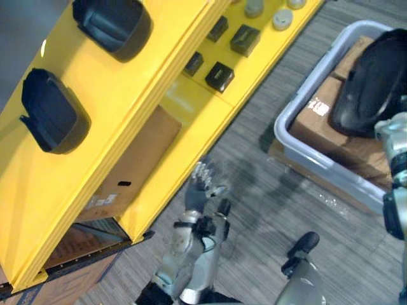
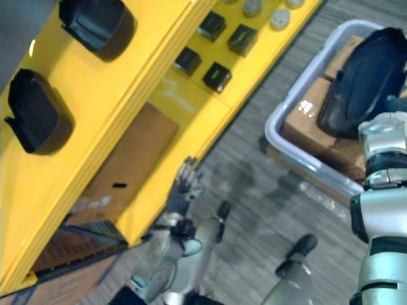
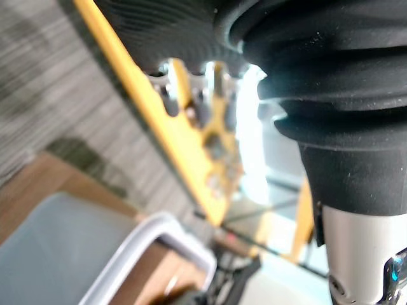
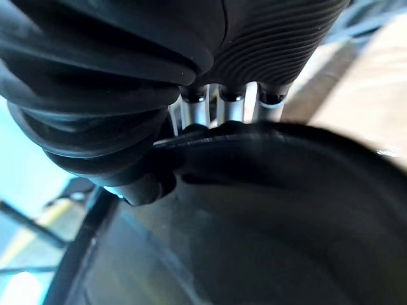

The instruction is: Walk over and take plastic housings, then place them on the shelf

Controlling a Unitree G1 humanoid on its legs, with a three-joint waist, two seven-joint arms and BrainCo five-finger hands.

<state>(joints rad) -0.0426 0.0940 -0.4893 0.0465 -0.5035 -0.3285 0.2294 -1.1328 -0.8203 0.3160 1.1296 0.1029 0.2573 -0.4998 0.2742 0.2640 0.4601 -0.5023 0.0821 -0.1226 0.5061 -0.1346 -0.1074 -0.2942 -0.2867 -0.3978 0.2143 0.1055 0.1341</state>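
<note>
The right hand is pinching the rim of a black plastic housing. In the right wrist view its fingers are reaching over the far side of the edge while the thumb is pressing from the near side. The housing is sitting just under that hand, above the cardboard boxes in a grey tote.

The left hand is hanging empty with its fingers loosely spread, just beside the front edge of the yellow shelf.

Two shelved housings are lying on the top level, well above and beyond the left hand. Some small black parts are resting on a lower level.

The held housing is looking like a thin, hollow moulded shell, so it is probably light and stiff. Its glossy curved outer face is likely to be slippery. The raised rim is the sensible place to grip, as the right hand is doing. A one-sided rim pinch may let the shell swing or twist, so supporting it underneath with the left hand could be steadying it during the walk. Squeezing hard is risking flexing or cracking the wall.

A white label is showing on the box below the right hand, but its print is too small to read. No other writing is coming through legibly.
</note>
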